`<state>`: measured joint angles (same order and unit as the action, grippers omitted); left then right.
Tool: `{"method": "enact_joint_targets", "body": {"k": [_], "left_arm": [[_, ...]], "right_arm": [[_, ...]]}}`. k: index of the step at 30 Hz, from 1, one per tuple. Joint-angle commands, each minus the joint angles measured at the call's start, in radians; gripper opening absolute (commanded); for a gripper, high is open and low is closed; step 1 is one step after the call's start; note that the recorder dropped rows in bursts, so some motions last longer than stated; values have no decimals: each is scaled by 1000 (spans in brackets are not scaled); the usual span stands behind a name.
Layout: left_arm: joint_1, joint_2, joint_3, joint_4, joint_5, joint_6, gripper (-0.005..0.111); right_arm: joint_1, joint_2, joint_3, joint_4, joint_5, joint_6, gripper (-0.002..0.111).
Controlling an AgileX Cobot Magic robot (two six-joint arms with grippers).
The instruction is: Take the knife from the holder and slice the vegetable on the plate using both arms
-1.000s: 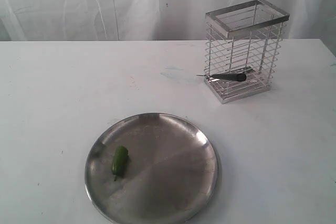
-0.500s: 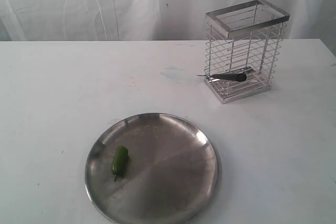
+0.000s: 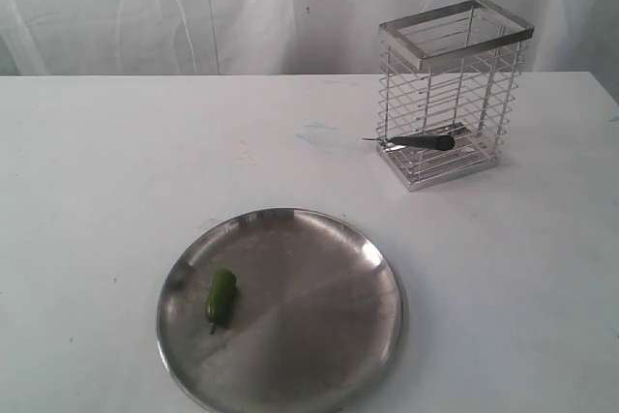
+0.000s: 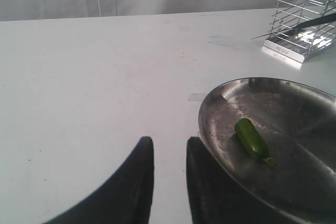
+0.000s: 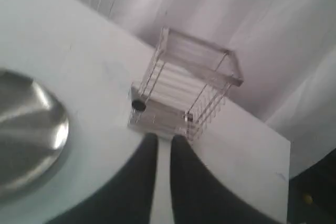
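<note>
Knife (image 3: 423, 142), upper right: lying through holder (image 3: 455, 26) bars, handle seemingly out for grasping. My left gripper (image 4: 169, 142): half-parted, empty. Right gripper (image 5: 164, 138): slightly parted, empty.

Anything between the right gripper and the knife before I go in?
Nothing visible lies between the right gripper and the holder. The knife lies low across the holder, threaded through its wire bars. Its whole handle and blade tip stick out.
</note>
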<state>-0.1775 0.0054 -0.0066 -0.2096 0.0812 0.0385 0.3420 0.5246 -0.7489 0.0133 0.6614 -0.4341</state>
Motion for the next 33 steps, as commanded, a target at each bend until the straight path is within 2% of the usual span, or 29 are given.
{"method": "enact_joint_targets", "body": {"k": [1, 3, 4, 8, 14, 20, 24, 29, 33], "left_arm": [[-4, -5, 7, 0, -4, -6, 28], [-4, -5, 7, 0, -4, -6, 28], [-4, -5, 7, 0, -4, -6, 28], [-4, -5, 7, 0, -4, -6, 28], [-4, -5, 7, 0, -4, -6, 28], [-4, -5, 7, 0, -4, -6, 28], [-4, -5, 7, 0, -4, -6, 28], [-4, -5, 7, 0, -4, -6, 28], [-4, -5, 7, 0, -4, -6, 28]], "right_arm": [[81, 185, -61, -13, 5, -163, 43], [113, 276, -61, -50, -43, -249, 59], [127, 314, -61, -64, -70, -277, 61], [171, 493, -61, -176, -198, -336, 61], [174, 710, -61, -398, -306, -336, 61], [172, 829, -68, -642, -411, -111, 61], [111, 896, -86, -788, -427, 68, 61], [25, 956, -120, -802, -503, 148, 61], [18, 982, -120, -799, -529, 148, 61]]}}
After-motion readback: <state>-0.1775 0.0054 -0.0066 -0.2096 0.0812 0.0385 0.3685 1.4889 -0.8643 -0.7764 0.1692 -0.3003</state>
